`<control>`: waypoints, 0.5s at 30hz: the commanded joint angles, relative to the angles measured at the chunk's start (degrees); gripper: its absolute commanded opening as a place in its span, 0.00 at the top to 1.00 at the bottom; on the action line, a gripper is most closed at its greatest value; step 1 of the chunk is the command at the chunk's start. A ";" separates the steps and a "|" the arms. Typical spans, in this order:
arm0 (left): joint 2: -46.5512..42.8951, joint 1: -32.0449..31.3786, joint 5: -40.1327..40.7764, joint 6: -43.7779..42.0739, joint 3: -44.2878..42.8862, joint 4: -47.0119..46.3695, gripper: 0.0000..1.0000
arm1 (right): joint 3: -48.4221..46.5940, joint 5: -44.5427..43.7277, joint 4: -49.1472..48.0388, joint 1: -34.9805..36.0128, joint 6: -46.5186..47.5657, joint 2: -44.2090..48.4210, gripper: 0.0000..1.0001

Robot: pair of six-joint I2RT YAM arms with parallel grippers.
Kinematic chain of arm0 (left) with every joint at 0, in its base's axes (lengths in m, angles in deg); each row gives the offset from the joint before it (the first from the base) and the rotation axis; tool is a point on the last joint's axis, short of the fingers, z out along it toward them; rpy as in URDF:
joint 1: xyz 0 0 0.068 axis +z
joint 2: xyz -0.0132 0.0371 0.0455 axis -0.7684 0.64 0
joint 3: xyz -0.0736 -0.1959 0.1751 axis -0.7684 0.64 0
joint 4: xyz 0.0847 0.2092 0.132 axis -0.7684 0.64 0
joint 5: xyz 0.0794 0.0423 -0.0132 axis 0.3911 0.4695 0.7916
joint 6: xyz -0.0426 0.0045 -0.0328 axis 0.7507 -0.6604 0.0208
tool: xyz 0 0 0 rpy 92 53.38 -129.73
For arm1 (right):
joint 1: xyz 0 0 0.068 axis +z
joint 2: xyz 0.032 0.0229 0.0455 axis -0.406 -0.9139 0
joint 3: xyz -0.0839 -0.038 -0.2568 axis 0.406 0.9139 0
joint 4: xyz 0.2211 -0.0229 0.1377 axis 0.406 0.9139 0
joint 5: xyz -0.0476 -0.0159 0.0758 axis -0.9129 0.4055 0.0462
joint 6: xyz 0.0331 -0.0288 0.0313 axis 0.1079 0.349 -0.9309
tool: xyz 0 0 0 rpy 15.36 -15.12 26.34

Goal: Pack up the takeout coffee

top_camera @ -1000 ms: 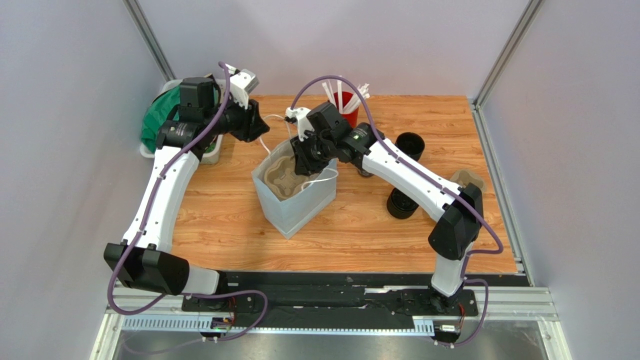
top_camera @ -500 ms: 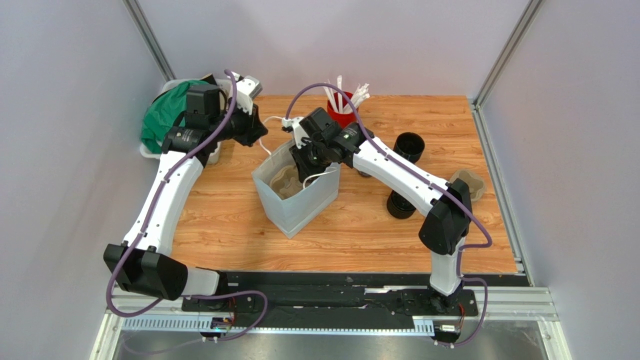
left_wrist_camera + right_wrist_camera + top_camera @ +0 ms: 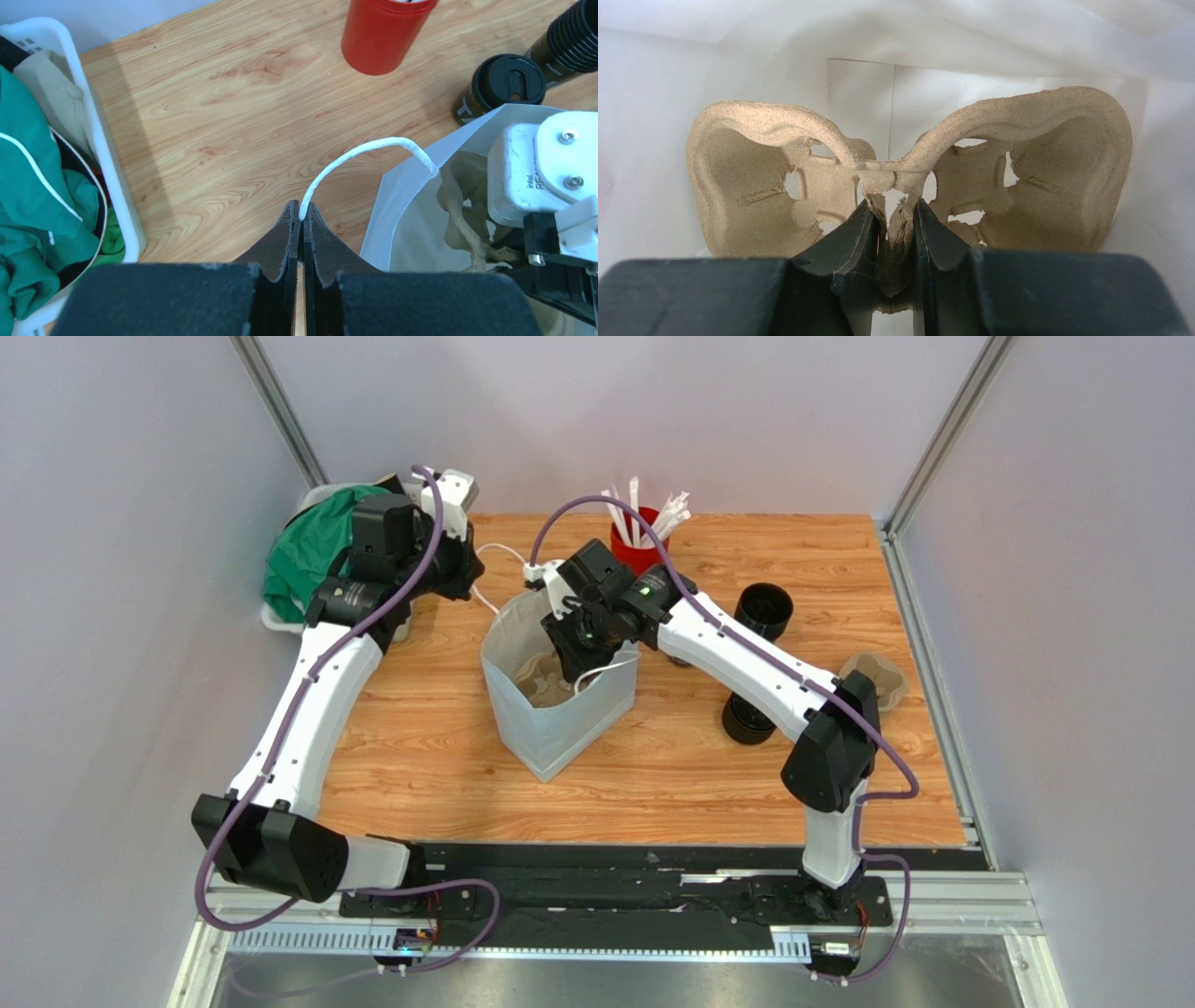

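We've got a wood-grain table [image 3: 421, 742], plain grey walls [image 3: 603, 406] on three sides, and metal posts [image 3: 279, 413] in the back corners.

"intel" — on the white camera housing [image 3: 544, 164]

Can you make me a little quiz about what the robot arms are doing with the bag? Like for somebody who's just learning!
1. True or false: the left gripper is shut on the white cord handle of the white paper bag.
2. What is the right gripper pinching? A) a red cup B) the brown moulded-pulp cup carrier C) a black lid
3. Fill in: the carrier's two cup slots are ____.
Key: 1 true; 2 B; 3 empty.
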 commanded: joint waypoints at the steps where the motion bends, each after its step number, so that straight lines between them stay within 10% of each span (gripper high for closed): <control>1: 0.54 -0.12 3.26 1.73 -1.17 -2.76 0.96 | -2.28 -0.29 2.13 0.77 1.86 -1.18 0.78; 15: 1.34 -0.12 4.31 2.26 -1.09 -3.73 0.96 | -4.65 -1.61 6.79 2.00 5.20 -5.40 0.78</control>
